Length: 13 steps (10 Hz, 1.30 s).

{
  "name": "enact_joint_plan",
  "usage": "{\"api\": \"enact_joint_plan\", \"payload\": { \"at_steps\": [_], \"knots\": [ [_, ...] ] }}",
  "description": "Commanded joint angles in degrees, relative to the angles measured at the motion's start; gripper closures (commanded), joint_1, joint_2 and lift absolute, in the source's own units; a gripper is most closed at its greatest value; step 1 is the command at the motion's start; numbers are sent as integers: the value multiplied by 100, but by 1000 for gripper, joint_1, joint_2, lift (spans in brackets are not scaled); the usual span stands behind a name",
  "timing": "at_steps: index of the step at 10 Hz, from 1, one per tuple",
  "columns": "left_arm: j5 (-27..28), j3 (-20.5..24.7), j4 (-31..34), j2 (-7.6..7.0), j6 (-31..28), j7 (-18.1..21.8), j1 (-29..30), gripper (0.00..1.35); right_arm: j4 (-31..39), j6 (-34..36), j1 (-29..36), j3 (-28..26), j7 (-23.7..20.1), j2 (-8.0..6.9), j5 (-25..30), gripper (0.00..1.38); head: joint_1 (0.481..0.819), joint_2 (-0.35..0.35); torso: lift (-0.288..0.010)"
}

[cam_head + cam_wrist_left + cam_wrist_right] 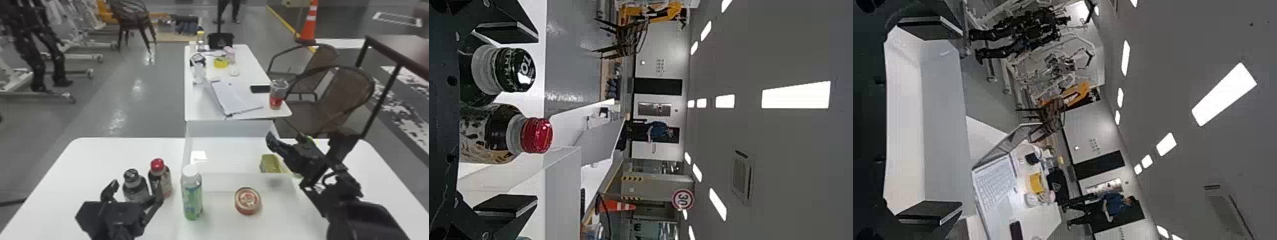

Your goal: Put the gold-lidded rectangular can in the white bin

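Nearest the camera, at the lower left of the frame, my left gripper point(135, 185) is standing with its jaws apart and gripping nothing, the black-capped bottle point(135, 186) and the red-capped bottle point(160, 178) standing just beyond it. At centre right, the gold-lidded can point(270, 163) is resting inside the white bin point(223, 182), tucked toward its near right corner; the near wall is hiding its base, and I can't tell whether it is touching the side. My right gripper point(962, 120) is hanging by that same end with its jaws wide and holding nothing, so I'm judging the placing done, with only the arm's withdrawal left.

For that, I'm watching the right wall and the near rim, since a low sideways sweep could be catching either one and dragging the bin. Going straight up first is looking safest, then out to the right, where bare counter point(376, 178) is giving me room. Down the middle I'm having less: the green bottle point(192, 198) and the round red tin point(248, 201) are standing before the bin, and the bottle could be tipping if I'm brushing it.
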State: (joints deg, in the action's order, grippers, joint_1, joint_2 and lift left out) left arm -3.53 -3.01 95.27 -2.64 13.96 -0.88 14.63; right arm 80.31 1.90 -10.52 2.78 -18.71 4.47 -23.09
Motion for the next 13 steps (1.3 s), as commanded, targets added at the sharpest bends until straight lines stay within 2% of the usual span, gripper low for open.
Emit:
{"api": "enact_joint_plan", "payload": {
  "at_steps": [1, 3, 6, 8, 10, 13],
  "knots": [
    [-7, 11, 0, 0, 1, 0, 13, 160, 644, -14, 463, -94, 61, 19, 59, 94, 549, 0, -100],
    [2, 20, 0, 0, 45, -9, 22, 160, 846, -173, 938, -146, 105, 28, 226, 98, 549, 0, -100],
    [2, 55, 9, -9, 71, -9, 57, 160, 1435, -322, 1905, -146, 412, 19, 595, 98, 549, 0, -100],
    [11, 72, 0, 18, 89, -9, 57, 160, 1778, -366, 2388, -173, 509, 19, 683, 98, 549, 0, -100],
    [37, 81, 9, 18, 106, -9, 57, 160, 2252, -463, 2880, -181, 781, 19, 938, 98, 549, 0, -100],
    [72, 81, 18, 18, 124, -9, 66, 160, 2323, -551, 3012, -181, 1177, -51, 1123, 93, 549, 0, -100]
  ]
}}
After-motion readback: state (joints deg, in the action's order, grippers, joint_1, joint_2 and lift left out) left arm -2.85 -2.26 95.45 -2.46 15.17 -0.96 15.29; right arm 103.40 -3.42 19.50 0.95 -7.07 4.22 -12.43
